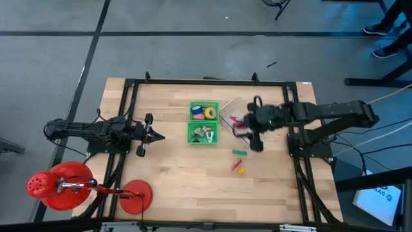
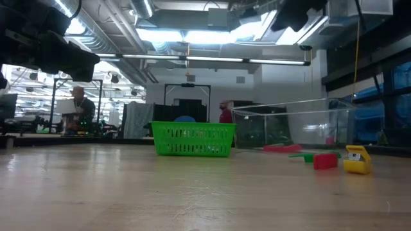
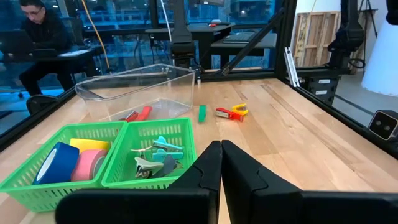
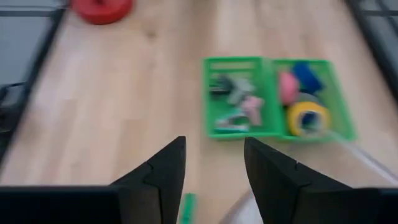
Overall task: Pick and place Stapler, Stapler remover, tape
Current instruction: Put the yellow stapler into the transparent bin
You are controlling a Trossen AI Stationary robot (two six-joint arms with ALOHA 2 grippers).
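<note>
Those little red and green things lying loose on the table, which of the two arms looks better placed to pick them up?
Probably the right. Its hand is open and hovers by the clear bin, close to the loose pieces. The left hand is shut and sits across the green basket from them.

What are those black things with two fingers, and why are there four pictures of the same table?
They are two robot arms, and four cameras watch at once. One looks down from above, one sits at table height, and one rides on each arm's wrist. The left gripper rests at the table's left side, fingers shut, holding nothing. The right gripper hangs open over the right side, near a clear plastic tub. In the middle sits a green basket: one half has rolls of tape, the other small claw-shaped pieces. A few small coloured items lie loose on the wood.
</note>
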